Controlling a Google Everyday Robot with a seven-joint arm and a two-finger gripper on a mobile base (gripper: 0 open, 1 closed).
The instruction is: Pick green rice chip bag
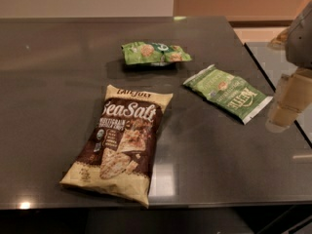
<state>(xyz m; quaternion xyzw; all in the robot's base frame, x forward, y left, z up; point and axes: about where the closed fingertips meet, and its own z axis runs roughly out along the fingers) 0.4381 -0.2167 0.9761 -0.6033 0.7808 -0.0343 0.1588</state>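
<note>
Camera view: small, glossy, bright green rice chip bag (pixel 155 53) lies flat toward the far middle of the dark grey glossy table (pixel 48 82), nothing touching it. Nearer and to the right, apart: flat green bag (pixel 227 93) with white edges, lettered "Kettle". Front centre: large brown-and-cream "Sea Salt" bag (pixel 121 143). Beige gripper (pixel 290 101) hangs at the table's right edge, well apart from the green rice chip bag; whether it is apart or together, cannot tell.

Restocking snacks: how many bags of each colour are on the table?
Green: 2, small glossy green rice chip bag, flat white-edged green "Kettle" bag
Brown-and-cream: 1, large "Sea Salt" bag
Total: 3
Robot hand at the dark table's right edge.
</note>
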